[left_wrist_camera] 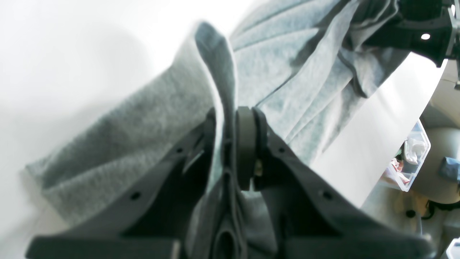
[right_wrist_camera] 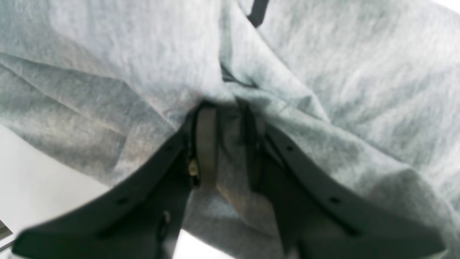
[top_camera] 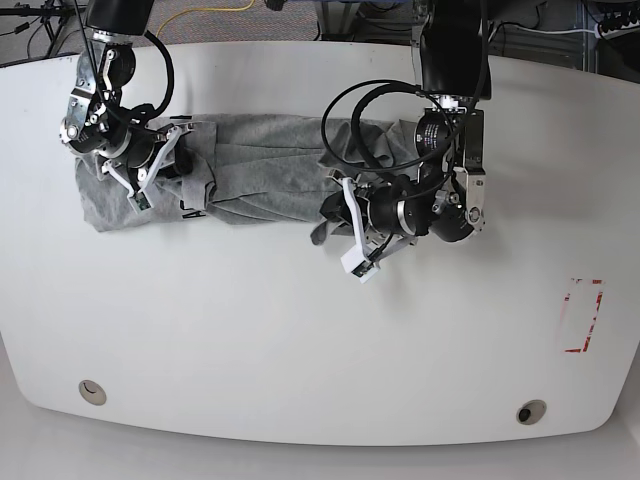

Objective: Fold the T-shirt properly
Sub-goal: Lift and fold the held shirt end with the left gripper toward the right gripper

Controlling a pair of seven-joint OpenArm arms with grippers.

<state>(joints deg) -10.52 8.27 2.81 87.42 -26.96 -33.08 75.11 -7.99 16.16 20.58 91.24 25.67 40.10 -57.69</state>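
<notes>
A grey T-shirt [top_camera: 250, 170] lies bunched in a long band across the far half of the white table [top_camera: 300, 340]. My left gripper [left_wrist_camera: 230, 122] is shut on a fold of the grey T-shirt [left_wrist_camera: 143, 118] at its right end; in the base view the left gripper [top_camera: 335, 215] is at the shirt's right edge. My right gripper [right_wrist_camera: 224, 115] is shut on the T-shirt [right_wrist_camera: 125, 54] at its left part; in the base view the right gripper [top_camera: 195, 165] sits over the cloth near the left end.
A red rectangle outline [top_camera: 583, 316] is marked on the table at the right. Two round holes [top_camera: 91, 391] sit near the front edge. A clear plastic bin [left_wrist_camera: 409, 158] stands beyond the table edge in the left wrist view.
</notes>
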